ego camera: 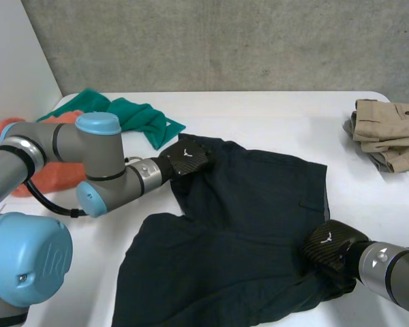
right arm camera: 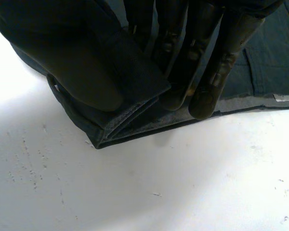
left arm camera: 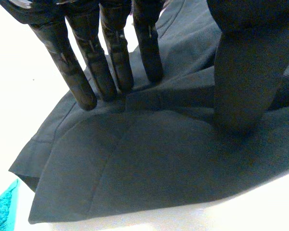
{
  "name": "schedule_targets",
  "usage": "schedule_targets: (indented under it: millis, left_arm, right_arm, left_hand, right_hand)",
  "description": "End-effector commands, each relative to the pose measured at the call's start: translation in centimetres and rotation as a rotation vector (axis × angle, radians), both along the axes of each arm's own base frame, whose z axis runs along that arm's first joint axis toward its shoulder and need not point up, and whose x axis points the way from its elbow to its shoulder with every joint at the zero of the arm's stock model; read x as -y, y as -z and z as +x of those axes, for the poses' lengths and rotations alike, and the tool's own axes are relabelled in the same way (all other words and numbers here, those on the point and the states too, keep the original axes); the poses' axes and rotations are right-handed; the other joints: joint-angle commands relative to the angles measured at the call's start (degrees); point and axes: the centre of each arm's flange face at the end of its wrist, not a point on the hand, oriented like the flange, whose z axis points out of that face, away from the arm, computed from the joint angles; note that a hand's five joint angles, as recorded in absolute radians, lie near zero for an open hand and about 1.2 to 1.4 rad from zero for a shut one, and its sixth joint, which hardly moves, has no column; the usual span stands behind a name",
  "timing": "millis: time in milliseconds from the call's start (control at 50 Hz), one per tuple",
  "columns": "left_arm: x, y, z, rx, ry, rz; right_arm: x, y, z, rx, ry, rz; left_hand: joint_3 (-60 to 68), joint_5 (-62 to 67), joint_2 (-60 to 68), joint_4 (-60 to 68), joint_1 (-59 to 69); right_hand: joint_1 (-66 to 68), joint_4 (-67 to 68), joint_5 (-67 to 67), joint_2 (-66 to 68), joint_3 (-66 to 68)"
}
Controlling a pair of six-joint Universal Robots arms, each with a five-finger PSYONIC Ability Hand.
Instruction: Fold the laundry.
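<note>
Dark navy shorts (ego camera: 245, 225) lie spread out across the white table (ego camera: 273, 122). My left hand (ego camera: 185, 158) rests on their far left corner. In the left wrist view its straight fingers (left arm camera: 82, 72) and thumb (left arm camera: 241, 82) stand well apart, their tips pressing on the cloth (left arm camera: 149, 163) with a low ridge between them. My right hand (ego camera: 334, 246) is at the shorts' near right edge. In the right wrist view its thumb (right arm camera: 72, 62) and fingers (right arm camera: 202, 86) pinch a folded waistband corner (right arm camera: 130, 125) just above the table.
A green cloth (ego camera: 133, 116) lies at the back left, with an orange one (ego camera: 51, 174) beside it under my left arm. Folded beige trousers (ego camera: 388, 133) sit at the far right edge. A patch of the green cloth (left arm camera: 2, 207) lies beside the shorts' corner.
</note>
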Motion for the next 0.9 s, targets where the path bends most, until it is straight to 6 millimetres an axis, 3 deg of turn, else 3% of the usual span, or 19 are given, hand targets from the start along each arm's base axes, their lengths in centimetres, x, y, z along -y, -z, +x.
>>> schedule_targets:
  millis: [20,80,320,360,400,620,800,900]
  left_arm:
    - [0.3,-0.3,0.2,0.018,-0.056,-0.023]
    - [0.4,-0.6,0.6,0.045,-0.102,-0.048]
    - [-0.2,-1.1,1.3,0.083,-0.113,-0.089]
    - [-0.5,-1.3,1.4,0.084,-0.111,-0.088]
    - [-0.8,-1.6,1.6,0.086,-0.109,-0.099]
    - [-0.9,-2.2,1.8,0.085,-0.125,-0.179]
    - [-0.7,-0.8,1.6,0.094,-0.12,-0.163]
    - [-0.5,-0.3,1.5,0.092,-0.113,-0.16]
  right_arm:
    - [0.1,0.1,-0.1,0.001,0.003,-0.005]
    - [-0.1,0.2,-0.1,-0.001,0.003,0.002]
    - [-0.6,0.6,-0.1,0.009,0.008,0.019]
    - [-0.6,0.7,-0.1,0.013,0.011,0.023]
    - [-0.7,0.7,-0.1,0.015,0.011,0.026]
    - [-0.9,1.0,-0.2,0.013,0.011,0.038]
    - [-1.0,1.3,-0.3,0.014,0.015,0.035]
    - [-1.1,1.4,-0.3,0.013,0.015,0.039]
  left_hand:
    - [31.06,31.12,31.0,30.87,30.23]
    - [37.12,37.19,37.06,36.94,36.3]
    - [37.65,37.71,37.59,37.46,36.82]
    - [30.46,30.52,30.4,30.28,29.63]
    - [10.35,10.41,10.29,10.17,9.52]
    - [15.77,15.83,15.71,15.59,14.94]
    - [16.79,16.85,16.73,16.6,15.96]
    - [10.93,10.99,10.87,10.74,10.1]
  right_hand:
    - [23.34,11.87,12.56,12.63,12.21]
    - [23.34,11.87,12.56,12.63,12.21]
    - [23.34,11.87,12.56,12.63,12.21]
    - [23.34,11.87,12.56,12.63,12.21]
    - [23.34,11.87,12.56,12.63,12.21]
    - [23.34,11.87,12.56,12.63,12.21]
    - [23.34,11.87,12.56,12.63,12.21]
    - [23.34,11.87,12.56,12.63,12.21]
